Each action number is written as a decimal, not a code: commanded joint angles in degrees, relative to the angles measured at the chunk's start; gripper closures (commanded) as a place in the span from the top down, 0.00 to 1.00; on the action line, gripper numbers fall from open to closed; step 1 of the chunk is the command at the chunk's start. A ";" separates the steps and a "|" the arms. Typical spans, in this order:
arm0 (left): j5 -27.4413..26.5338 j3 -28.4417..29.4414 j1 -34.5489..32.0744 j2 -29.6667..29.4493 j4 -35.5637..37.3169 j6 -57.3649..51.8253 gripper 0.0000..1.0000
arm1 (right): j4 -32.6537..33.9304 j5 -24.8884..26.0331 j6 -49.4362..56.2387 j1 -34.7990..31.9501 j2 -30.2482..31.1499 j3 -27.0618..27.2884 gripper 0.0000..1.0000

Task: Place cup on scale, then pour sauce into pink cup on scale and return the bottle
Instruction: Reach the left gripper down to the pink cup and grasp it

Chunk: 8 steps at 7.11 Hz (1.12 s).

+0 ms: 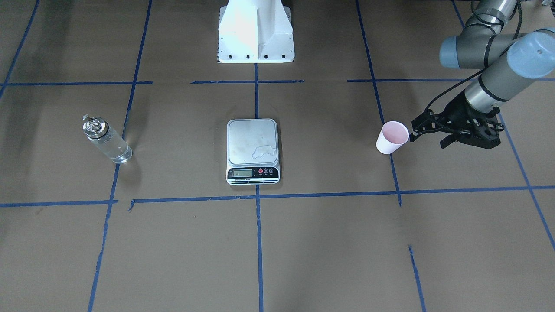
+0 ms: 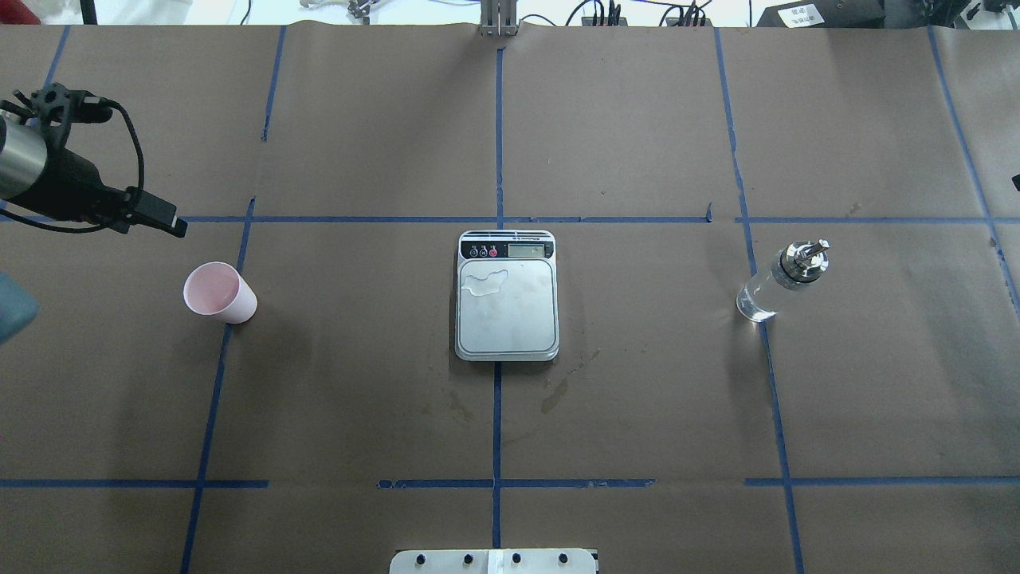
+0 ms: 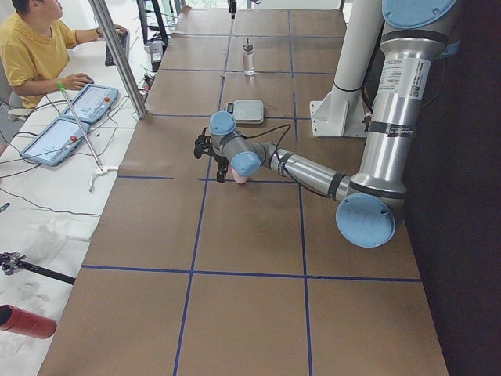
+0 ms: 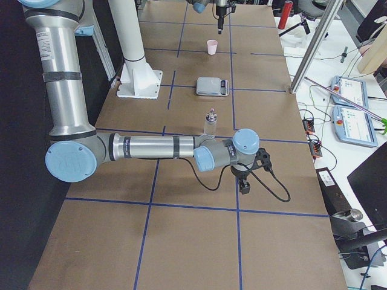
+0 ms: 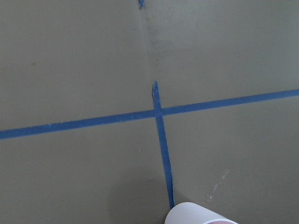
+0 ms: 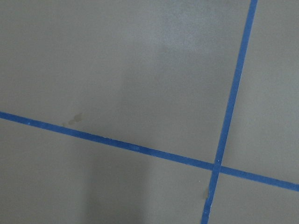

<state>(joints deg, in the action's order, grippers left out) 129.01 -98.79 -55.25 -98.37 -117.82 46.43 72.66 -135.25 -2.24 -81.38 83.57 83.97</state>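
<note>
1. Cup point(image 1: 392, 138) stands upright on the table point(image 1: 303, 242), well apart from the scale point(image 1: 253, 147); left gripper point(image 1: 429, 133), spread and empty, hovers just beside.
2. Clipping the rim could topple it.
3. Right gripper point(image 4: 243, 186): open and empty.

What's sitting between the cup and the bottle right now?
The scale, about midway between the cup and the bottle, with only bare table paper on either side. The overhead view shows it plainly.
</note>
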 commanded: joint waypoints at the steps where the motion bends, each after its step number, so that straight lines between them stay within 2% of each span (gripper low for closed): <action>1: -1.66 0.35 1.63 0.11 0.04 1.12 1.00 | -2.25 0.08 0.13 2.70 0.01 0.14 1.00; 3: -1.57 0.00 4.52 0.11 0.04 1.39 1.00 | -5.86 0.43 0.05 3.16 1.42 -0.64 1.00; 7: -1.57 0.35 6.46 0.29 0.48 1.39 1.00 | -6.04 0.25 -0.22 3.42 1.42 -1.00 1.00; 8: -1.57 0.78 6.82 0.72 0.48 1.39 0.89 | -6.04 0.25 -0.22 3.43 1.51 -1.00 1.00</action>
<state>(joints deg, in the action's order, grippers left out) 127.44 -98.38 -48.95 -98.00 -117.40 47.81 66.64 -134.96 -2.43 -78.01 85.01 82.99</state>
